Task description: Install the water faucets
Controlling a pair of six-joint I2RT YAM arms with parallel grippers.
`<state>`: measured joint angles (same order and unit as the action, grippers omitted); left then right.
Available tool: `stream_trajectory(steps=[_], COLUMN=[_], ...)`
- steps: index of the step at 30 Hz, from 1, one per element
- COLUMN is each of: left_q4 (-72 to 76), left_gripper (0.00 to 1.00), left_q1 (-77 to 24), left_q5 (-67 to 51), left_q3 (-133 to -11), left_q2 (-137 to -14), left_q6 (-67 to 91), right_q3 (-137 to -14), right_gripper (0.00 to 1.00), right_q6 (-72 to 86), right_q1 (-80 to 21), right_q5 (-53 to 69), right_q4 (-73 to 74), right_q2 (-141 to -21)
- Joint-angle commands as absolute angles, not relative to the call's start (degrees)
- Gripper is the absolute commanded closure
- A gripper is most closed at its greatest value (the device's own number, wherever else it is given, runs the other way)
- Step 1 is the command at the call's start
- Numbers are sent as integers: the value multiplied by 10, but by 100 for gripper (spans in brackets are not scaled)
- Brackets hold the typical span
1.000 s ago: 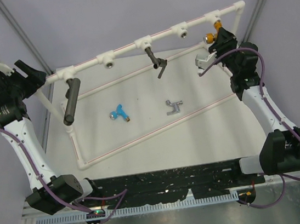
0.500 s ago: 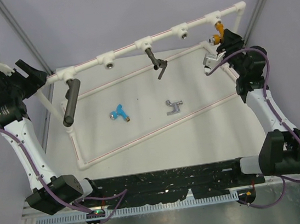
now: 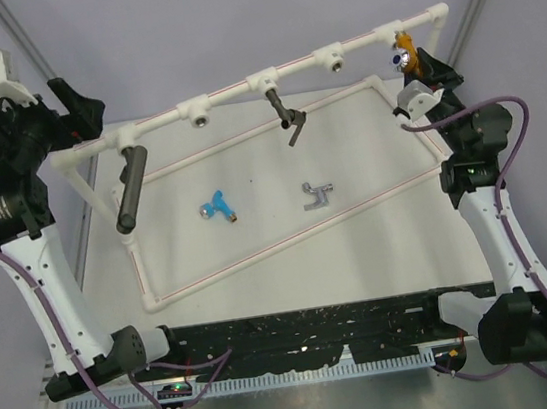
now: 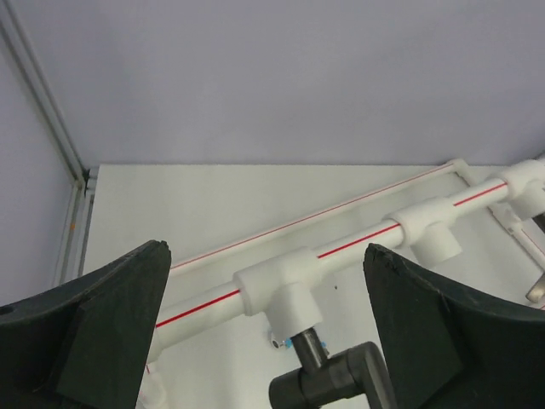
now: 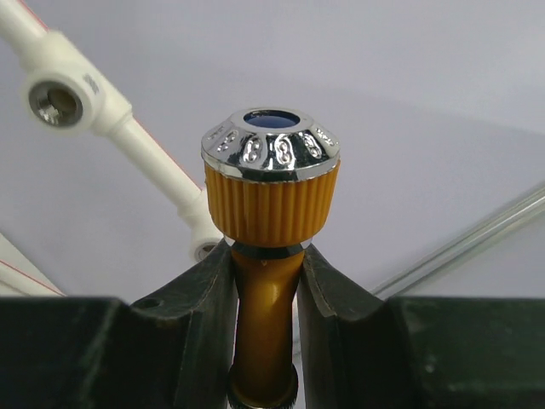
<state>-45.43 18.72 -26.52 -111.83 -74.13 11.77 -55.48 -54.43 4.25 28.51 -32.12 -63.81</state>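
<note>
Right gripper (image 5: 264, 256) now nearer white pipe (image 5: 149, 149), spout of orange-gold faucet (image 5: 271, 200) hidden

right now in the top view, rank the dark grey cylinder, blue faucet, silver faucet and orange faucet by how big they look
1. dark grey cylinder, clearly largest
2. blue faucet and silver faucet: about alike, unranked
orange faucet: partly hidden by the right end effector, so unsure

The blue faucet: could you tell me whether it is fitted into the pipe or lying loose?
Loose: the blue faucet lies on the table, apart from the raised white pipe.
</note>
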Motion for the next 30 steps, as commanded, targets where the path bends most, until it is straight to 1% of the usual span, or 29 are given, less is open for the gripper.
stream_trajectory(steps=[1,6,9,12,15,17,25,28,30], left_q4=[-497,-536,-543,-514,-423,-370,-354,-341,-330], left_gripper=[0,2,3,3,2,1,5,9,14], left_q1=[123,8,-77,-154,-227,-260,-330,-338,-343], left_q5=[-270,-286,-293,-292,-304,-340,-422,-466,-472], left_q3=[-1182,-1241,-1233,-1170,-1030,-966,-890,-876,-868], left_q2=[-730,-735,-726,-695,-637,-608,-617,-628,-636], left_q6=[12,-96,-158,-220,-290,-309,-363,-355,-350], right_q3=[-573,-572,-570,-571,-563,-555,-518,-514,-516], right_gripper=[95,95,95,95,95,95,95,95,95], right_q6=[-318,-191,-67,12,28,44,64,61,45], right_q1=[21,-55,-81,-103,-138,-156,-242,-264,-276], right_q5=[308,343,370,390,426,445,510,526,533], right_q4=[-374,-395,-436,-451,-455,-456,-440,-434,-420], right_q2=[-599,-584,-585,-588,-586,-584,-575,-578,-580])
